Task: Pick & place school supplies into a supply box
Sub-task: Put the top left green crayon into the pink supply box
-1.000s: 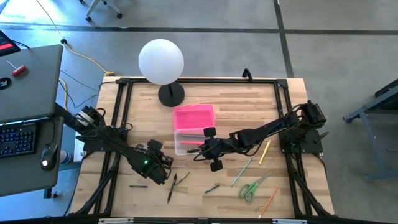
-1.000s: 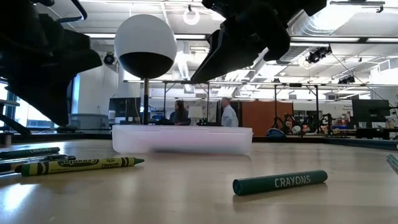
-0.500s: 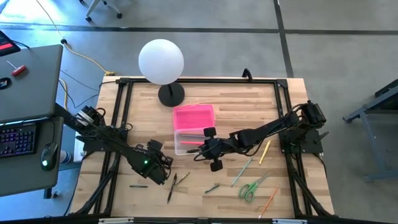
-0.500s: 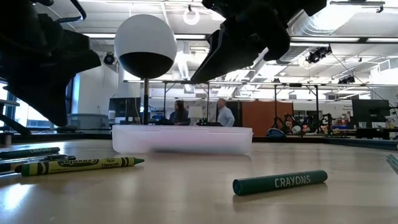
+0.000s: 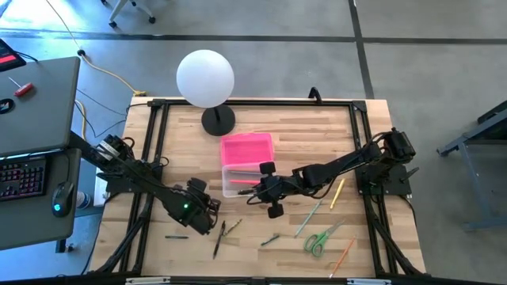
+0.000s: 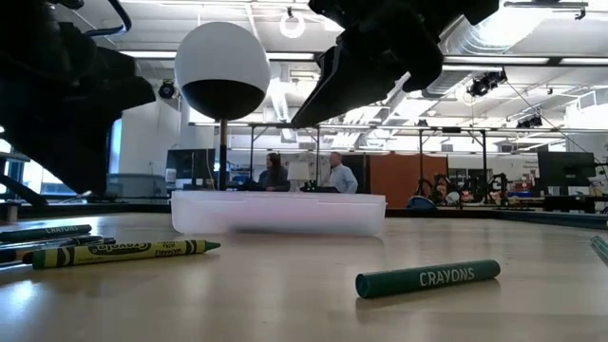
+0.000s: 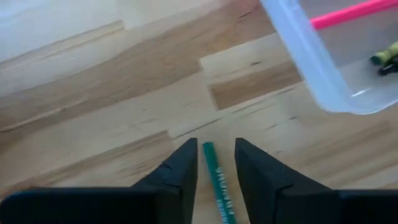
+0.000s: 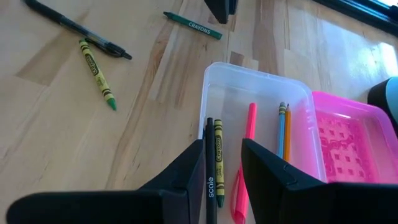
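Note:
The clear supply box (image 5: 238, 180) sits mid-table with its pink lid (image 5: 247, 148) lying beside its far side. In it lie a pink pen (image 8: 244, 155), blue and orange pencils (image 8: 283, 130), a yellow-green crayon (image 8: 217, 149) and a black pen (image 8: 209, 155). My right gripper (image 8: 222, 162) is open above the box's near end, over the black pen and the crayon. My left gripper (image 7: 216, 158) is open, low over the table to the left of the box. A green crayon (image 7: 216, 177) lying on the wood shows between its fingers.
Scissors (image 5: 321, 237) and orange (image 5: 342, 255), yellow (image 5: 337, 192) and green (image 5: 307, 220) pencils lie near the right front. Crayons and a dark pen (image 8: 78, 28) lie left of centre, near the front. The white globe lamp (image 5: 206, 79) stands behind the lid.

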Motion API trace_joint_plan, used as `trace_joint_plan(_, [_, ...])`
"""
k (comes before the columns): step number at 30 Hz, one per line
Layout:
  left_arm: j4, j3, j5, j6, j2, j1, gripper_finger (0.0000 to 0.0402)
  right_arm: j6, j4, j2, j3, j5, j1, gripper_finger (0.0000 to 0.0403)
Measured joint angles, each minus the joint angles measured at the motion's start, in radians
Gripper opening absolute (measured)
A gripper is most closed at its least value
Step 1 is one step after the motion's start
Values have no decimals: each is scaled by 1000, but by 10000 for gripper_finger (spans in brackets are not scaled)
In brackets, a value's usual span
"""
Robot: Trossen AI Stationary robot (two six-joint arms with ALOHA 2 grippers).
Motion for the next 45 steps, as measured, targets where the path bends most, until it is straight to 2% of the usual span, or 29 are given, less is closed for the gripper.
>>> trace_joint_plan(5, [41,0,2,1,42,0,157,2,27,0,-23,-23,0,87])
trace_joint_plan(11, [52,0,5,-33,106,0,158,5,135,0,-129,-51,0,87])
trace_joint_plan(16, [70,0,5,-72,138,-8,158,68,214,1,-193,-57,0,87])
trace_joint_plan(22, [67,4,-49,-228,226,-71,158,70,308,1,-210,-53,0,87])
trace_joint_plan(29, [57,1,-183,-468,320,-169,158,25,419,1,-209,-64,0,87])
trace_joint_plan(41, [34,2,-257,-459,413,-245,156,25,435,1,-209,-90,0,87])
trace_joint_plan(45, [15,5,-298,-451,454,-263,133,28,436,1,-209,-90,0,87])
